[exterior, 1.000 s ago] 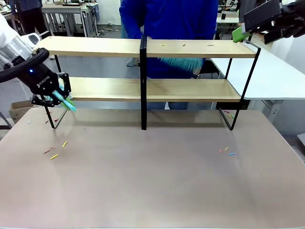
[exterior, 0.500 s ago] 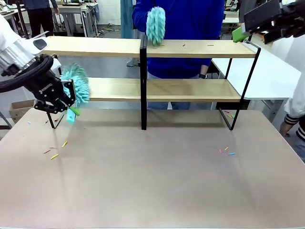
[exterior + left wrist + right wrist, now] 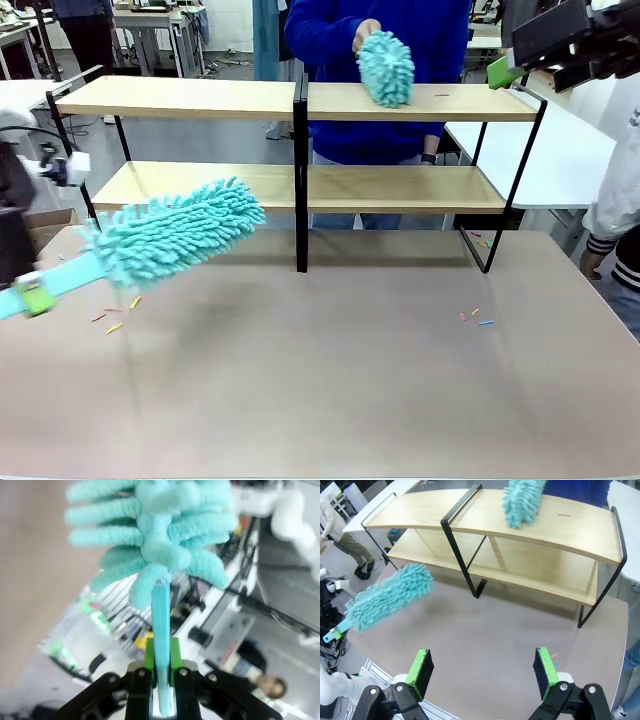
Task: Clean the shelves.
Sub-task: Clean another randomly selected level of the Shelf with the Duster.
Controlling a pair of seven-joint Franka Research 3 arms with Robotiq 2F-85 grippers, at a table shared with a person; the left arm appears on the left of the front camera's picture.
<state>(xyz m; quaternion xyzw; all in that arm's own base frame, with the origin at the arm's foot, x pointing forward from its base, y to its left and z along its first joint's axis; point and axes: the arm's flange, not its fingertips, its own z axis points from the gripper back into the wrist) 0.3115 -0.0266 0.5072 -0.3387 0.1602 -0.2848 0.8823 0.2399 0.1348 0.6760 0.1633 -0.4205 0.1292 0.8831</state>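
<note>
My left gripper (image 3: pixel 161 680) clenches the fluffy turquoise duster (image 3: pixel 175 232) by its handle, seen in the wrist view; my right gripper (image 3: pixel 483 672) hangs released above the light-wood two-tier shelves (image 3: pixel 530 522).

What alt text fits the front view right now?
A fluffy teal duster angles up from the left edge toward the two-tier wooden shelves. Behind them, a person's hand presses a second teal duster onto the top board.
</note>
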